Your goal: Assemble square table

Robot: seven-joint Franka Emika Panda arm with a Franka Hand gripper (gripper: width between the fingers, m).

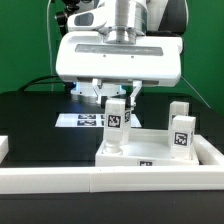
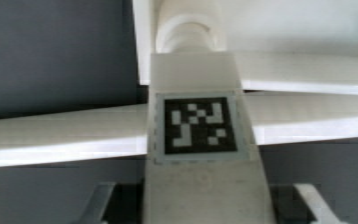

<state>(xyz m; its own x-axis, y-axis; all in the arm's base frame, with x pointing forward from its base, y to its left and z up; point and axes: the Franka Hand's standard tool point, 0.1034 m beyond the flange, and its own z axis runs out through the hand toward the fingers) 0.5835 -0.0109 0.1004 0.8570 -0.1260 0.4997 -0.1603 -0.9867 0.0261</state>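
**Leg Held Upright Over the Tabletop Corner**

Black matting covers the work surface, with a green wall behind it. All positions below are given relative to the square tabletop [image 1: 140, 150], the white slab lying low in the exterior view, just inside the white border wall [image 1: 110, 180] along the front edge.

Working from the exterior view's left: the marker board [image 1: 88, 120] lies flat on the matting beyond the tabletop's far left corner. Next, the gripper [image 1: 117, 98] hangs above the tabletop's left part, its fingers partly closed on the upper end of a white leg [image 1: 116, 125]. This leg stands upright with its lower end at or on the slab; whether it is seated in a socket cannot be determined. The wrist view shows the leg [image 2: 201, 120] running lengthwise between the fingers, with the tabletop rim crossing behind it. Two more legs stand upright at the tabletop's right side, and another behind the held leg.

Hazards, as judged:
- A slightly tilted leg could bind or cross-thread as it is turned.
- Excess downward force could shift the slab against the border wall.
- Early release could let the leg topple.

Markings: black-and-white square tags on the legs, the slab edge and the marker board. No readable text or brand is visible.
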